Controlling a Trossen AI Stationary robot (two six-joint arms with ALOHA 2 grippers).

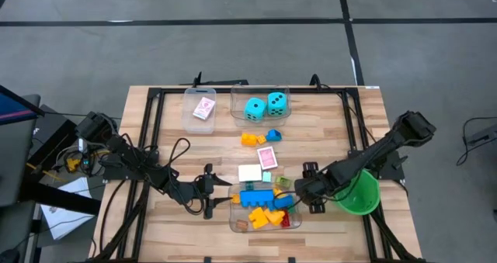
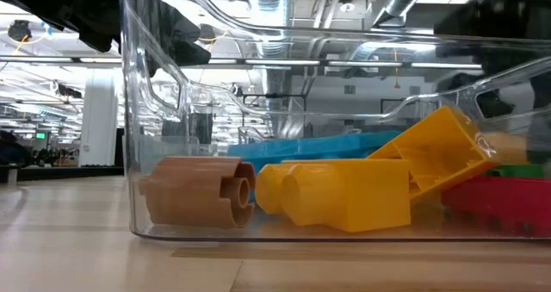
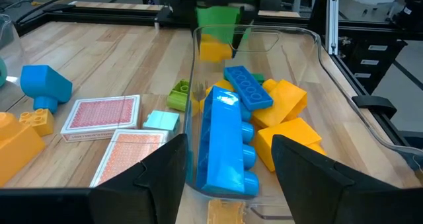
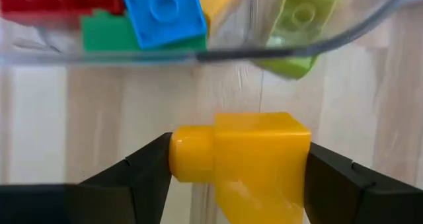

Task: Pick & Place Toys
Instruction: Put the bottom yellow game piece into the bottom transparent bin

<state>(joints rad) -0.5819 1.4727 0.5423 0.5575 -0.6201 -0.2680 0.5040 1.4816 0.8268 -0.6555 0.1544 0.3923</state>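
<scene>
Overhead, the right arm reached in from the table's right edge, past the green round bowl [image 1: 359, 195], and its right gripper [image 4: 231, 168] hung at the right end of the near clear tub [image 1: 233, 217], its fingers pinching a yellow brick [image 4: 254, 158] between them. The left arm stretched low across the table from the left, and the left gripper [image 3: 228, 174] sat at the left end of the same tub with its fingers spread to either side of the tub's end, though whether they pressed on the wall was hard to judge. Inside that tub lay a long blue brick [image 3: 228, 141], a shorter blue brick [image 3: 248, 86], yellow bricks [image 3: 284, 112], a red brick [image 4: 59, 0], a green one [image 4: 109, 32] and a brown piece [image 2: 198, 191]. Just outside its wall sat a lime brick [image 3: 178, 95]. Beyond it lay two pink-backed cards [image 3: 102, 115]. At the far side, one tub held two cyan dice [image 1: 265, 105] and another [image 1: 199, 108] a card.
</scene>
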